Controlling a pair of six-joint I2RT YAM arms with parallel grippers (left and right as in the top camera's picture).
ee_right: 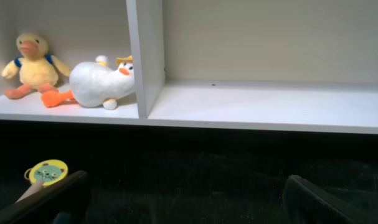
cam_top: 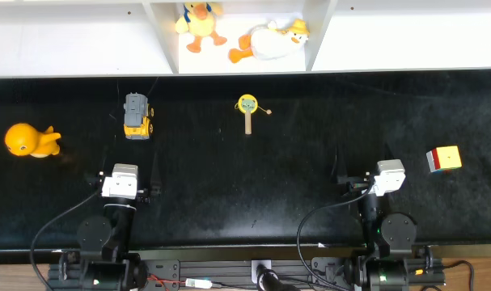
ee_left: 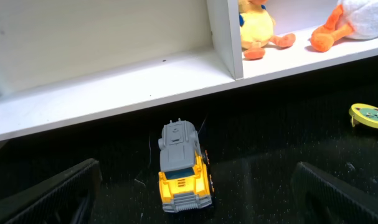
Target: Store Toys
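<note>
Waiting on the black bench (cam_top: 229, 202) are four loose toys, and none is held. A yellow and grey toy truck (cam_top: 137, 115) stands on its wheels left of centre, toward the far side, near the white shelf (cam_top: 67, 40). In the left wrist view the truck (ee_left: 182, 167) lies straight ahead, its length in line with the arm's reach and its yellow front facing the arm. An orange duck toy (cam_top: 31, 141) sits at the far left. A small round rattle drum on a stick (cam_top: 247, 107) lies near the middle, and a coloured cube (cam_top: 443, 158) rests at the far right.

Two plush toys already lie in the shelf's middle compartment: a yellow duck (cam_top: 200, 23) and, just to its right, a white duck (cam_top: 269, 40) on its side.

The left arm's jaws are spread wide and empty, on the near side of the truck and apart from it. The right arm's jaws are likewise wide open and empty, on the near right, between the rattle drum and the cube.

The task appears partly done, with a fresh pick about to begin. The truck looks the likeliest target: the left arm would need to go forward and down, straddle the truck's sides, then close.
</note>
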